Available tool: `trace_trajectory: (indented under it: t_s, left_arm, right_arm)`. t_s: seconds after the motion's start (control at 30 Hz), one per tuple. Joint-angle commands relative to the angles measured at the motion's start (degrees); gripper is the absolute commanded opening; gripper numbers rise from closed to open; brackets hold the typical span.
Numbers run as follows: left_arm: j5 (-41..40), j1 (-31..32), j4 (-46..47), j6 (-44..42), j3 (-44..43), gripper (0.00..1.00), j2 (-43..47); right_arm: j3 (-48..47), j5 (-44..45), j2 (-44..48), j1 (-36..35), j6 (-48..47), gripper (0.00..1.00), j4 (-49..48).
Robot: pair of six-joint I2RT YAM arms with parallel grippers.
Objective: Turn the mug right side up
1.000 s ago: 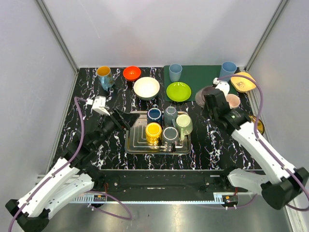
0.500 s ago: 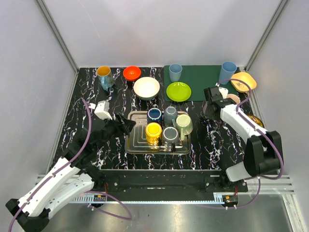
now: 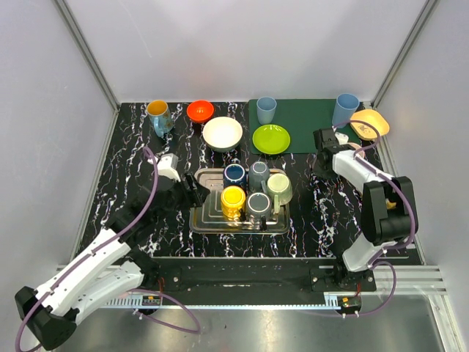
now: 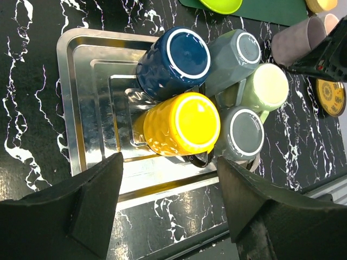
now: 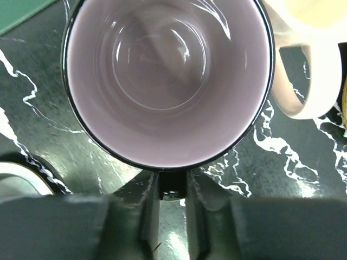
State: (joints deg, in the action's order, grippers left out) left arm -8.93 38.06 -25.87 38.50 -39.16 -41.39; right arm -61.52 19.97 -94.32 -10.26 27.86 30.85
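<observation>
From above, the left arm stretches from the near-left corner toward the middle. Its claw (image 3: 192, 189) hangs just off the left rim of the steel tray (image 3: 199, 221). The right arm folds back on itself. Its claw (image 3: 323, 142) is low over the worktop (image 3: 132, 183), just off the near-right corner of the green mat (image 3: 308, 117). The tray carries five mugs packed together: navy (image 3: 234, 174), blue-grey (image 3: 258, 172), pale green (image 3: 279, 188), yellow (image 3: 232, 199) and grey (image 3: 258, 205). A lime plate (image 3: 271, 139) sits on the mat, and a white bowl (image 3: 222, 133) stands beside it.

The left wrist view shows the left claw released, its fingers spread wide above the tray's near edge. All five tray mugs show their bases upward. At the upper right the mauve mug (image 4: 293, 40) stands off the tray and is seen from the side, with the right claw's dark body against it.

In the right wrist view the right claw is clenched on the mauve mug's dark handle, right under the rim. The mug's mouth faces the lens and its lilac inside holds nothing. Its long axis runs straight away from the camera toward the worktop behind it, so its mouth faces up. I cannot tell whether its base touches down. A pink mug (image 5: 295, 65) stands just beside it.
</observation>
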Motion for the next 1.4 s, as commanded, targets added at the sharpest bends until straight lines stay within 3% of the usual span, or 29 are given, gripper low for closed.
trace_trajectory:
  t_s: [0.0,0.07,0.17,0.2,0.3,0.47,0.63,0.7,0.93,1.37]
  left_arm:
    - [1.11,-0.10,3.19,-1.76,-0.39,0.73,-0.71]
    - [0.93,-0.18,3.10,-1.85,-0.31,0.73,-1.06]
    - [1.63,-0.18,2.84,-2.20,-0.04,0.77,-1.68]
    - [1.81,-0.18,2.75,-2.20,0.13,0.79,-1.85]
    - [2.86,-0.01,2.23,-1.50,0.13,0.96,-3.08]
    - [3.48,4.99,6.08,1.83,1.27,0.96,-7.29]
    - [-4.68,15.78,10.57,8.95,1.89,0.70,-14.84]
    - [-9.94,18.79,10.84,13.07,0.76,0.65,-17.66]
    - [-15.15,21.79,7.76,20.38,-4.52,0.61,-30.49]
    - [-19.81,21.97,4.08,25.38,-14.63,0.64,-42.89]
  right_arm:
    - [-3.08,-0.72,-1.48,0.16,-0.08,0.33,-3.69]
    - [-2.73,-1.33,-0.08,0.16,0.09,0.51,-3.43]
    - [-1.77,-1.77,4.57,-0.37,0.53,0.65,-2.64]
    - [-1.68,-2.03,6.07,-1.16,0.71,0.76,-2.38]
    - [-2.29,-3.62,14.13,-3.70,0.97,0.84,-0.62]
    - [-2.91,-4.76,22.07,-11.52,0.97,0.84,1.67]
    - [-0.81,-4.06,27.26,-19.26,3.51,0.80,2.98]
    - [-0.01,-3.36,28.57,-21.99,4.31,0.80,3.07]
    - [4.47,-3.97,32.27,-23.49,4.75,0.79,3.78]
    - [7.64,-6.17,37.02,-23.49,4.84,0.79,3.34]
